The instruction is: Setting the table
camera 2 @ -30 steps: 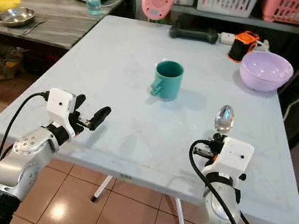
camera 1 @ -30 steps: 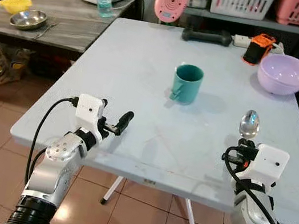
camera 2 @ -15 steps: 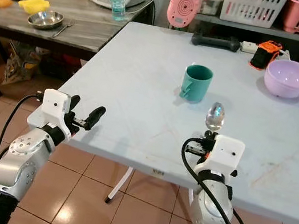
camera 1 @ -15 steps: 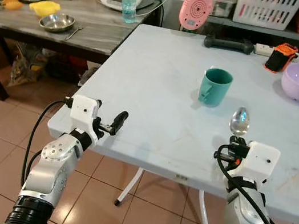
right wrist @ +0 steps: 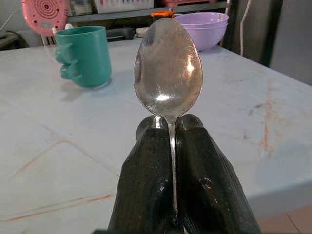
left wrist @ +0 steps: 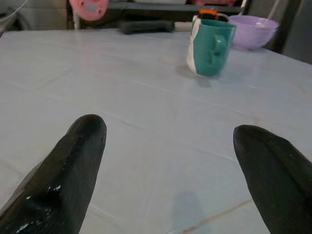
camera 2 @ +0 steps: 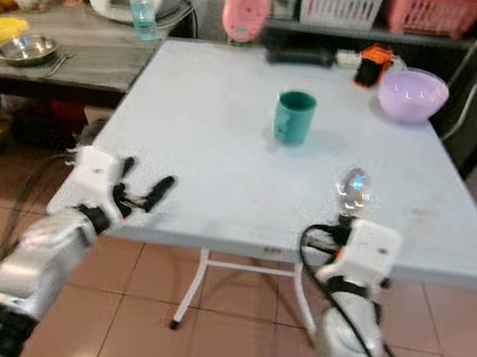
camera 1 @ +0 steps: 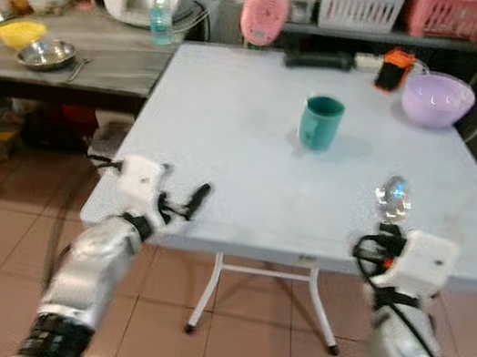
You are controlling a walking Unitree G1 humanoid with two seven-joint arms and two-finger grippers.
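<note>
A teal mug [camera 1: 321, 123] stands mid-table on the pale grey table [camera 1: 228, 131], and a purple bowl [camera 1: 437, 98] sits at the far right corner. My right gripper [camera 1: 386, 231] hovers at the table's near right edge, shut on the handle of a metal spoon [right wrist: 168, 68] whose bowl points up toward the mug. At the near left edge my left gripper [left wrist: 168, 131] is open with nothing between its fingers, and it faces the mug [left wrist: 210, 47] from well short of it.
Left of the table is a dark wooden side table [camera 1: 105, 44] carrying a steel bowl [camera 1: 44, 54] and a water bottle [camera 1: 160, 8]. Along the far edge are a pink round device [camera 1: 264, 15], a black dumbbell [camera 1: 319, 59] and an orange-black gadget [camera 1: 391, 69]. Tiled floor lies below.
The whole view has pulled back, so the camera has moved and the table sits farther off. Both arms have moved too, and the spoon stays in the right gripper.
</note>
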